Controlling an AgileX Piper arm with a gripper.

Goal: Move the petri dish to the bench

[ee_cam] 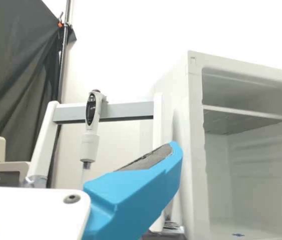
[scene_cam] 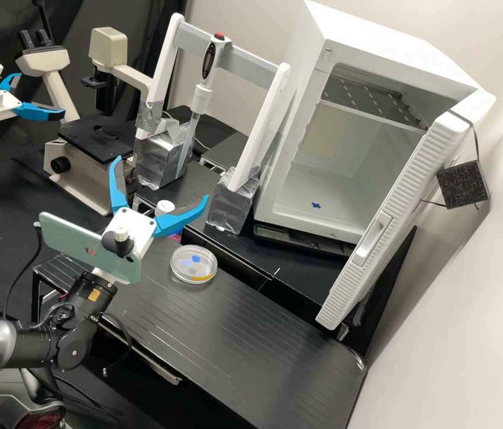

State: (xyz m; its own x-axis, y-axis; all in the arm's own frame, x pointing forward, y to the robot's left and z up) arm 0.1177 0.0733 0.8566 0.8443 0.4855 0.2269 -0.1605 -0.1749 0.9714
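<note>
My gripper [scene_cam: 162,179] stands open in the high view, its two blue fingers spread wide above the bench's left part, with nothing held between them. In the wrist view, a blue finger of the gripper [ee_cam: 135,192] crosses in front of the pipette stand. The round, clear petri dish [scene_cam: 194,264] lies flat on the ridged black bench surface [scene_cam: 245,333], apart from the gripper. Blue and yellow marks show on the dish.
An open white incubator [scene_cam: 334,173] with a shelf stands at the back right, its door [scene_cam: 382,232] swung outward. A pipette [scene_cam: 202,95] hangs on a white stand [scene_cam: 269,119]. Beside it are a microscope [scene_cam: 96,137] and a small white-capped container [scene_cam: 165,207]. Another arm's gripper is at upper left.
</note>
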